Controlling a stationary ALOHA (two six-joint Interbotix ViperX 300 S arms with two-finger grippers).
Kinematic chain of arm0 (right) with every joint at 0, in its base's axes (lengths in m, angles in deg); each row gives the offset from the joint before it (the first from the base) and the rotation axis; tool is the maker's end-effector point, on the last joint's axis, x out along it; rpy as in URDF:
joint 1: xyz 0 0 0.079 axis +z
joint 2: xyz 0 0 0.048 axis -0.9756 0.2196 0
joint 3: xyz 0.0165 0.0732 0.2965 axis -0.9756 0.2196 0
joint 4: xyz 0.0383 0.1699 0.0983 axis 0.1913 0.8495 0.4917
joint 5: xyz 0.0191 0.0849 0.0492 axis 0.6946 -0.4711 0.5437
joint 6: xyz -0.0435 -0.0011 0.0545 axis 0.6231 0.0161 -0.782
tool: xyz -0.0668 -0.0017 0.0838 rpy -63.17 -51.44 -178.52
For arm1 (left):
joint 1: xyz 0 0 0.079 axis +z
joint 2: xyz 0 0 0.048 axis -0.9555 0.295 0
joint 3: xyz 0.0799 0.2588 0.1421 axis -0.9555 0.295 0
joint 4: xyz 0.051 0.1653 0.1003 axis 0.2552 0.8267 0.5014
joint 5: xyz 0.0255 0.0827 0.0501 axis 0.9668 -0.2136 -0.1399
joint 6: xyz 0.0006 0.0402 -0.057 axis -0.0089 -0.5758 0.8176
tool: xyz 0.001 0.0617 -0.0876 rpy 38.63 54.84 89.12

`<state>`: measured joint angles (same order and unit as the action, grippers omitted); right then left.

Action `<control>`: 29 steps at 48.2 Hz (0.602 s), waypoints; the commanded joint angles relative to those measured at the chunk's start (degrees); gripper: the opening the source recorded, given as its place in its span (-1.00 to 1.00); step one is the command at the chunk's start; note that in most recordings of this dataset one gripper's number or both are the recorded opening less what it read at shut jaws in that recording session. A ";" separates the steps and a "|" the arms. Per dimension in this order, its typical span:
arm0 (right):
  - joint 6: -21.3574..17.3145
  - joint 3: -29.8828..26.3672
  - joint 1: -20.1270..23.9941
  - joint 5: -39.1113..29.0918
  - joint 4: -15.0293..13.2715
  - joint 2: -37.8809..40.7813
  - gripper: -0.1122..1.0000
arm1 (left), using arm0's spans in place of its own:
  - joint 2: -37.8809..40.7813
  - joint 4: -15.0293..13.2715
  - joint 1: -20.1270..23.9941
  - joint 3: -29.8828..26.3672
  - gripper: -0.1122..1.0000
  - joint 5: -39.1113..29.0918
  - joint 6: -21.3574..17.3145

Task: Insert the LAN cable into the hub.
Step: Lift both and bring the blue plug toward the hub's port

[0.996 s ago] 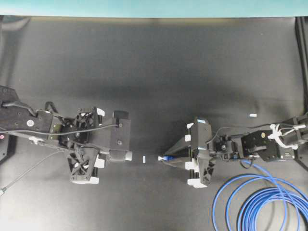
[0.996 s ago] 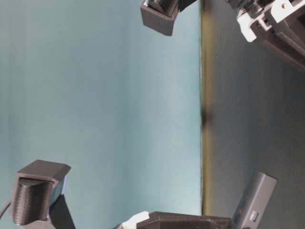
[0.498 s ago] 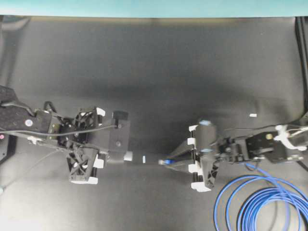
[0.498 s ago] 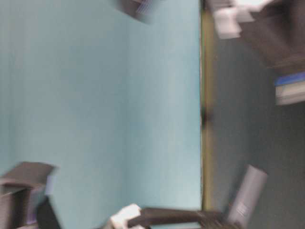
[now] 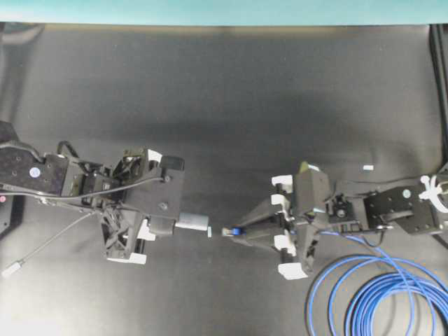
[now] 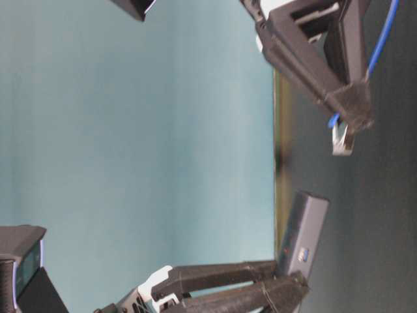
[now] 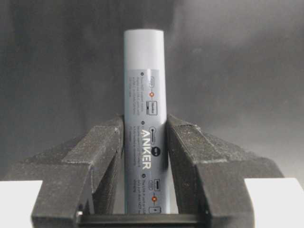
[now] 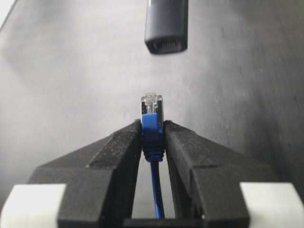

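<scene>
Closer now than a second ago: hub (image 5: 192, 222) clamped in left gripper (image 7: 145, 142), LAN cable (image 8: 152, 127) plug pinched in right gripper (image 8: 153, 137), nearly aligned

The hub (image 7: 145, 123) runs off the bottom edge in the left wrist view, its lower end hidden between the tool's fingers (image 7: 102, 161). The LAN cable (image 5: 364, 297) coil is cut off by the overhead view's bottom and right edges. Print on the hub's label is mostly too small to read.
</scene>
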<state>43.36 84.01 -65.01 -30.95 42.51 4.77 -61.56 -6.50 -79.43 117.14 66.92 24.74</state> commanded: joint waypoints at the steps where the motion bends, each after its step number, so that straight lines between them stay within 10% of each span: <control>1: 0.18 -1.58 -0.97 0.26 -0.09 -0.18 -0.50 | -0.97 0.18 -0.09 -0.35 -0.29 1.67 -0.09; 29: 0.09 -2.99 -1.58 1.93 -0.09 0.35 -0.51 | 0.35 0.18 0.09 -1.49 -0.29 0.88 0.26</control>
<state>43.36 82.17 -66.50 -29.54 42.51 5.21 -61.12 -6.50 -79.43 117.23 67.98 24.92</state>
